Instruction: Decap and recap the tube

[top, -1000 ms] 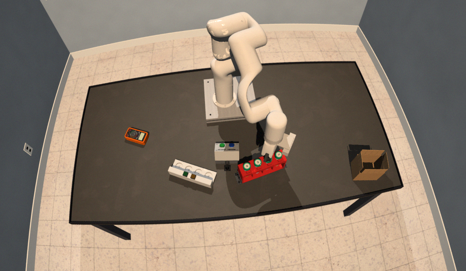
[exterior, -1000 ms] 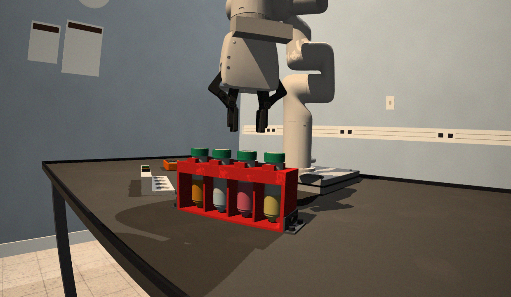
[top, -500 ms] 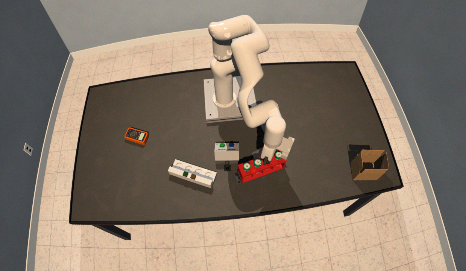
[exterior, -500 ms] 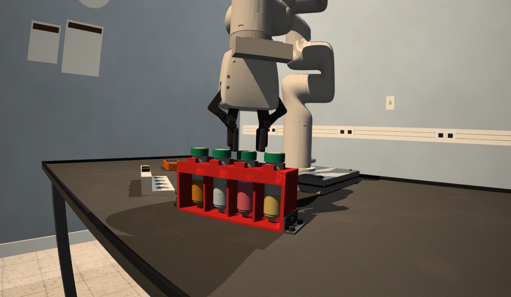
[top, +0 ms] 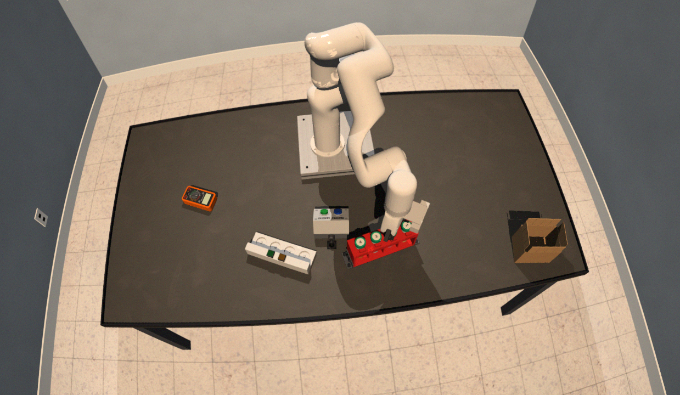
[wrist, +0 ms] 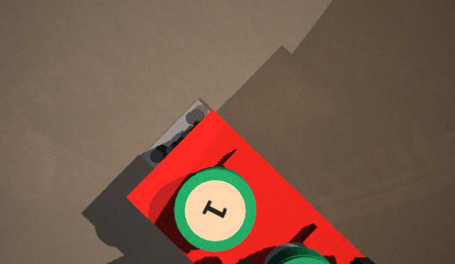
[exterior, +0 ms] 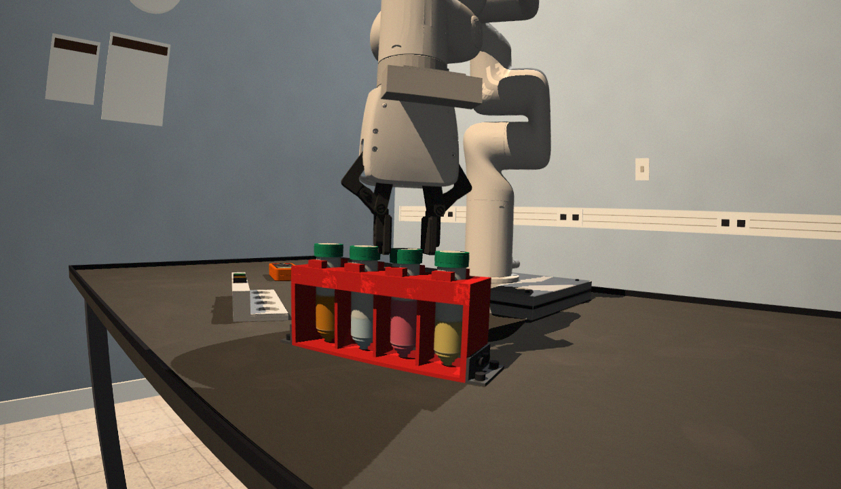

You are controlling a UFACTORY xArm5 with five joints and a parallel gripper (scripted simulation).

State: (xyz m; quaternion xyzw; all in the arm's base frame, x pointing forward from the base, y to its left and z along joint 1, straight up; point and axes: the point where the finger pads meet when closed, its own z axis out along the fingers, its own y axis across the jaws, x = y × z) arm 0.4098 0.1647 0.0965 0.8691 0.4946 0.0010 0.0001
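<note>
Step 1: black two-finger gripper (exterior: 404, 237) half-open, empty, straddling the green round screw cap of tube 2 (exterior: 407, 256) in the red rack (exterior: 453, 291). Next: close, unscrew counter-clockwise, lift.

A red rack (exterior: 459, 291) stands in the middle of the frame with four tubes upright in a row. Each tube has a green cap on top. One cap (wrist: 215, 209) shows the number 1. The white cap tray (top: 263, 253) lies to the lower left, its nests bare. The key box (top: 330, 221) with a green key (top: 324, 212) and a blue key (top: 337, 211) sits just left of the rack.
</note>
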